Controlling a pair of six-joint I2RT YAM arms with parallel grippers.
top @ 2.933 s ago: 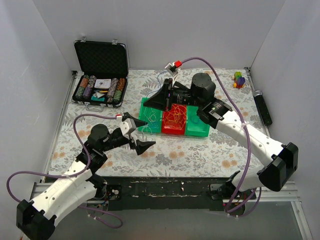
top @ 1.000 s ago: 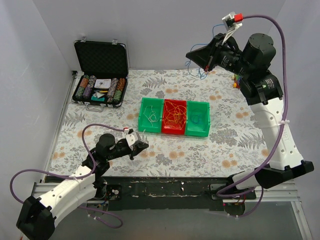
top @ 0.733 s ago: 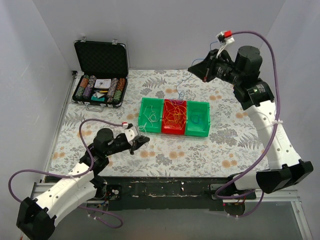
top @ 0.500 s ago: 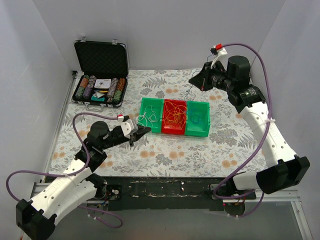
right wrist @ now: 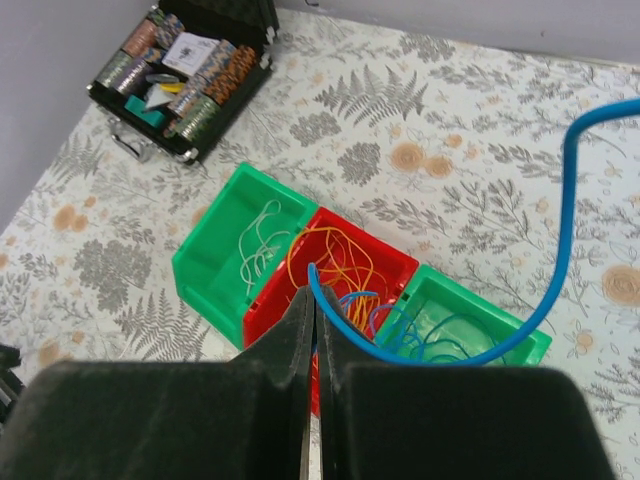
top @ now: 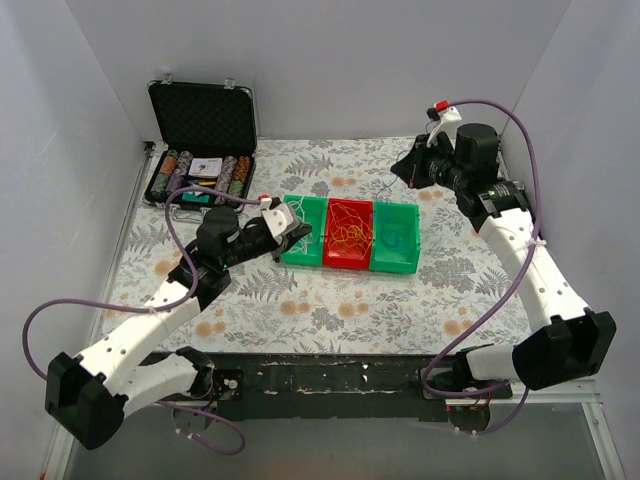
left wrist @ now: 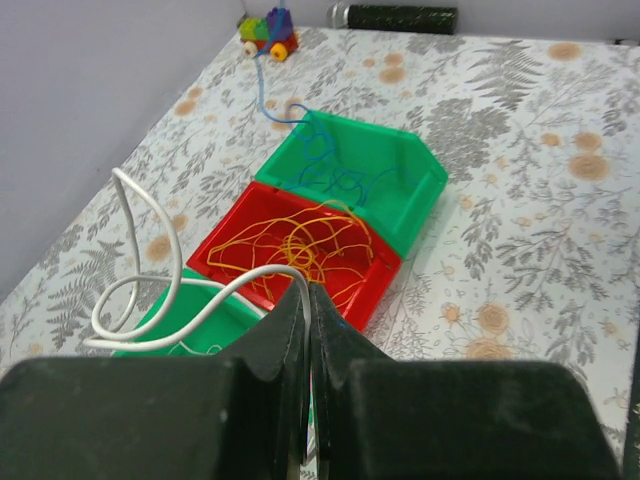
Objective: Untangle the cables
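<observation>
Left fingers, nearer the bin row (top: pixel 350 264) now, clench the white cable (left wrist: pixel 152 218), right fingers (right wrist: pixel 292 350) the blue cable (right wrist: pixel 566 200); each probably wants slow release over its own bin.

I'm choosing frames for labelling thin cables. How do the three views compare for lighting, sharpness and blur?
Top external: soft, even light with no harsh glare, but the strands in the red bin are barely resolved. Left wrist: the white cable is crisp, while the dark closed jaws in the foreground are soft. Right wrist: the blue cable is sharp, and the jaws are likewise dark and blurred.
</observation>
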